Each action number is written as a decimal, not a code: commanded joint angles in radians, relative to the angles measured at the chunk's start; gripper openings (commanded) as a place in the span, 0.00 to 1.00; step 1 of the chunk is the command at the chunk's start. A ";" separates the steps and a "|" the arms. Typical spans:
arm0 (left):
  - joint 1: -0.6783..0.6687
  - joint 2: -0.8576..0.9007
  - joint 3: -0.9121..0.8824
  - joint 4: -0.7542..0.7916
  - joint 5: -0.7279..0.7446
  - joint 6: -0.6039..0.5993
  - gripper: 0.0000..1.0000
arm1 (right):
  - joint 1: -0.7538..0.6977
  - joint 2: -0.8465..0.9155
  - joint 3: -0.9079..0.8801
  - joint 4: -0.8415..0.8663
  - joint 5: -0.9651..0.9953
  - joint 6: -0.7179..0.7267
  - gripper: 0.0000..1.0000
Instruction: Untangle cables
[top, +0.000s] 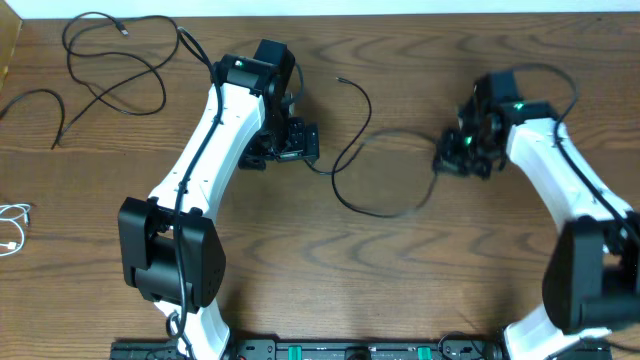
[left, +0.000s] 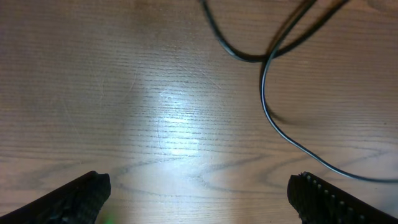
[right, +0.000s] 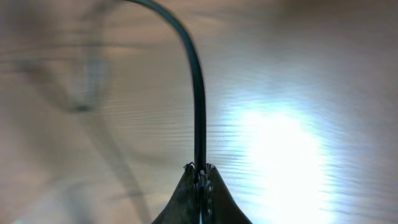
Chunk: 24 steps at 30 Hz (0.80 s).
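Found white cable (top: 12, 225) bunched at far left edge of table (top: 300, 260), well apart from both arms. Noted black cables (top: 120, 82) spread in loose loops over the top left corner, crossing one another; cannot tell how many. Observed left end effector (top: 300, 143) low over the wood left of centre, spread wide and holding nothing. Confirmed in left wrist view: left end effector (left: 199, 199) with fingers (left: 74, 196) at the bottom corners, bare wood between them, and middle cable (left: 263, 93) running ahead at upper right, touching neither finger. Traced middle cable (top: 385, 215) in overhead view from a free end near top centre, down past the left end effector, round a wide loop and up to the right. Found right end effector (top: 447, 155) right of centre, pressed together and pinching that cable. Verified in right wrist view: right end effector (right: 199, 177) clamped on middle cable (right: 198, 106), rising straight from the tips and bending off left
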 joint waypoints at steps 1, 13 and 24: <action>0.000 0.004 -0.002 -0.004 -0.011 0.016 0.96 | 0.036 -0.087 0.055 0.006 -0.236 -0.045 0.01; 0.000 0.004 -0.002 -0.004 -0.011 0.016 0.96 | 0.230 -0.107 0.054 -0.034 0.126 -0.004 0.41; 0.000 0.004 -0.002 -0.004 -0.011 0.016 0.96 | 0.249 -0.097 0.054 -0.163 0.275 -0.019 0.99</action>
